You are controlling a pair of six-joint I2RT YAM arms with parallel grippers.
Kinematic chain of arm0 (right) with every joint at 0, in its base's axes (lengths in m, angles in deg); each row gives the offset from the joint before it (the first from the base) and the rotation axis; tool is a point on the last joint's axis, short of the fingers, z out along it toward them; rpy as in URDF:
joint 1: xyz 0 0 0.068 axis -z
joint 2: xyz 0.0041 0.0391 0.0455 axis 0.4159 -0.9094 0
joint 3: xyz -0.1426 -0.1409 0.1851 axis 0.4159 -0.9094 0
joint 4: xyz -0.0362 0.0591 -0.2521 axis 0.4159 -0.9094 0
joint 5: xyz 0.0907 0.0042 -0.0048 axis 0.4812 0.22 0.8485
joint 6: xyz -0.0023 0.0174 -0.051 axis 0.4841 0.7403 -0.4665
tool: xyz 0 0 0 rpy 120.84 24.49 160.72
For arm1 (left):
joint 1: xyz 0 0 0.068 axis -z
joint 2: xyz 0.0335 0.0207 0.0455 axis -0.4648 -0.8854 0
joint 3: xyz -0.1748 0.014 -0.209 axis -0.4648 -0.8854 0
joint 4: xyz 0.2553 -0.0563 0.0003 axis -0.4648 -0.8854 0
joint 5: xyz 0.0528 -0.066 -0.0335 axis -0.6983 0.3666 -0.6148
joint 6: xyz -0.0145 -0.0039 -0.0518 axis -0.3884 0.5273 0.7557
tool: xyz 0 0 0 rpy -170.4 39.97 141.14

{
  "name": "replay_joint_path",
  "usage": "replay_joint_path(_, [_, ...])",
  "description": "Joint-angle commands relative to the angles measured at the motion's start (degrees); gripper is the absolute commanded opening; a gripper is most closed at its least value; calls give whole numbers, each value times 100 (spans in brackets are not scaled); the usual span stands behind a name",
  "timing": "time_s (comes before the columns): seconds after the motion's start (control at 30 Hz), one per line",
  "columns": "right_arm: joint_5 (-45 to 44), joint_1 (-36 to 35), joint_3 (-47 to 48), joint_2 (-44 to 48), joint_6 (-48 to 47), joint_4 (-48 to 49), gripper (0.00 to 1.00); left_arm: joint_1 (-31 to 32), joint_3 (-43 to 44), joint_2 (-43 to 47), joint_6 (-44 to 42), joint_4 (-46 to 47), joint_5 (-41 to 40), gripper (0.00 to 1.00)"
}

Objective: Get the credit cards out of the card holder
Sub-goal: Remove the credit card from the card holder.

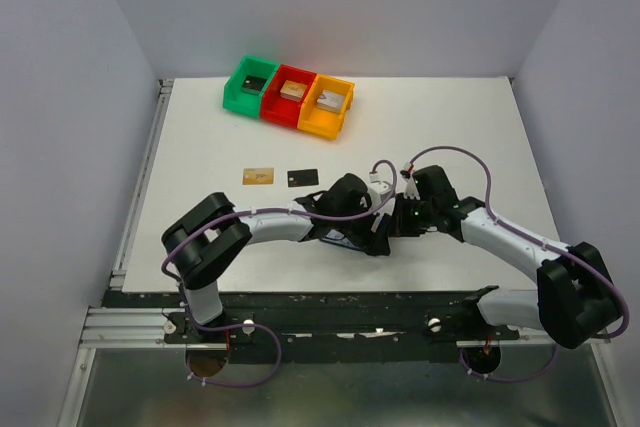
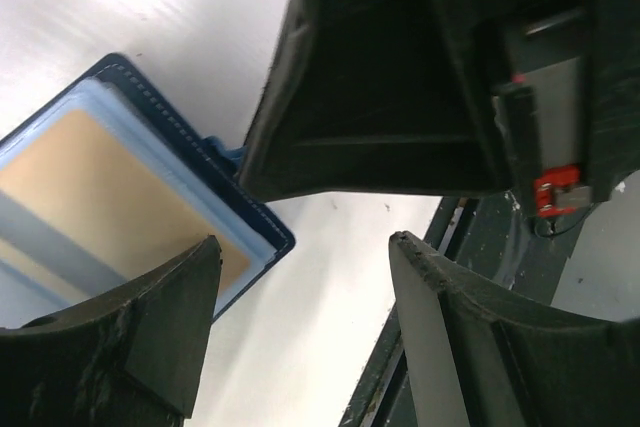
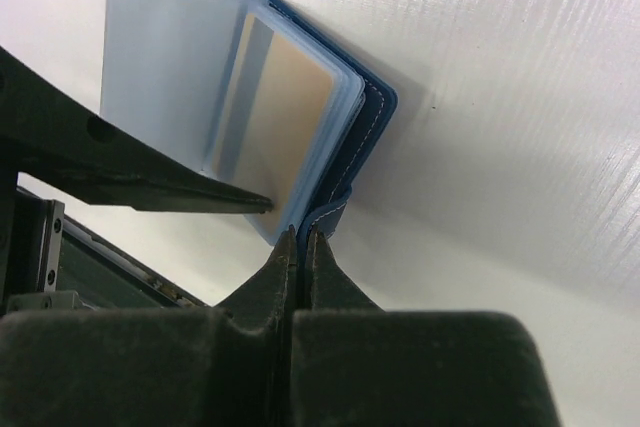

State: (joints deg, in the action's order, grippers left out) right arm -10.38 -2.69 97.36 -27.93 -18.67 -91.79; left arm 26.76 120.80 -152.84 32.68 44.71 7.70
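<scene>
The white bench (image 1: 450, 127) carries everything. The left arm (image 1: 260, 225) and the right arm (image 1: 510, 242) reach in from the near edge and meet close together at the middle of it. At the far side a green bin (image 1: 238, 97), a red bin (image 1: 280, 112) and an orange bin (image 1: 318, 125) stand touching in a row, each with a small block inside.

The left claw (image 2: 305, 247) is spread wide, one finger over the card holder's corner and the other over bare bench. The right claw (image 3: 302, 239) is pressed together, its tips pinching the holder's near blue edge.

The card holder (image 3: 375, 107) is held open by the right claw just above the bench, its clear sleeves (image 3: 160, 57) fanned up. A tan card with a grey stripe (image 3: 285, 107) sits in one sleeve.

Two credit cards lie flat on the bench, well apart from the holder and between it and the bins: a tan-gold card (image 1: 258, 176) and, just beside it to the right, a black card (image 1: 303, 177)
</scene>
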Motion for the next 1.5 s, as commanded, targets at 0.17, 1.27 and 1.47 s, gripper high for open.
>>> replay_joint_path(0.17, [-161,11,-186,-112,202,51,0,232,307,-165,-417,-176,449,79])
replay_joint_path(1.27, [-143,11,-345,-244,281,191,0,-330,-1433,1620,1033,-334,-2328,85])
replay_joint_path(1.47, [-100,11,-344,-332,316,218,0,-339,-1416,1568,1051,-422,-2390,85])
